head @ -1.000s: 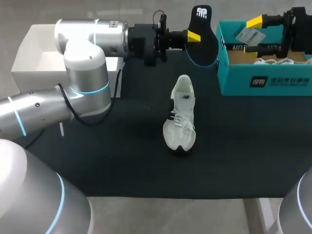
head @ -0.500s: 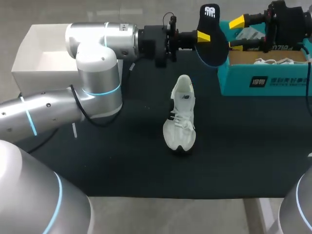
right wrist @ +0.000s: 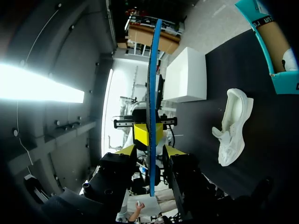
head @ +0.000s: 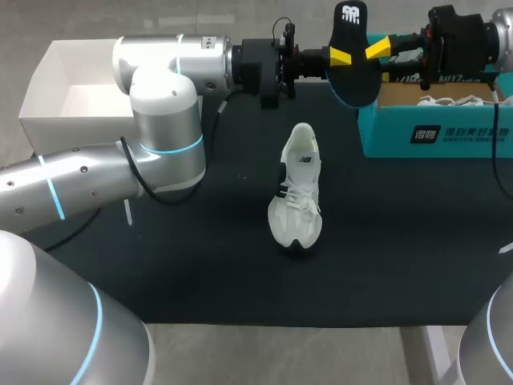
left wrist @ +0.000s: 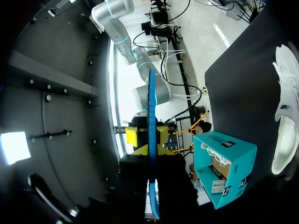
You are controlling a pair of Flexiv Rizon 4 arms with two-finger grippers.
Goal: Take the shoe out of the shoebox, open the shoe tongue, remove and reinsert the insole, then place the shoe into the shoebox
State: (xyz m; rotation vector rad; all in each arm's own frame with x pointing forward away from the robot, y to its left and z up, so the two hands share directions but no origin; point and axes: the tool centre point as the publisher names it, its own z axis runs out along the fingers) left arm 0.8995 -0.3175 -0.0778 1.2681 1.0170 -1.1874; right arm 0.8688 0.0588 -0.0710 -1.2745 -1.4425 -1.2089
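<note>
Dark matting (head: pixel 200 265) covers the table. A white shoe (head: pixel 296 192) lies on it near the middle, well clear of both arms, with its toe towards the front edge and its opening facing up. At the back right stands the teal shoebox (head: pixel 433 132), open at the top, with something white and laced showing inside. An open white box (head: pixel 48 72) sits at the back left corner.

Above the back of the table, just to the left of the shoebox, the dark insole (head: pixel 357 76) is held upright in the air. The left gripper (head: pixel 339 55) comes at it from the left and has its fingers pressed together on it. In the left wrist view (left wrist: pixel 152 150) the insole (left wrist: pixel 151 102) stands edge-on, squeezed between the two yellow tips, with the shoebox (left wrist: pixel 229 154) and the shoe (left wrist: pixel 285 116) off to one side.

The right gripper (head: pixel 377 50) meets the insole from the right. In its wrist view (right wrist: pixel 149 150) its fingers stand apart on either side of the thin blue edge (right wrist: pixel 153 70) and do not touch it. The shoe (right wrist: pixel 233 123) lies on the mat beyond.
</note>
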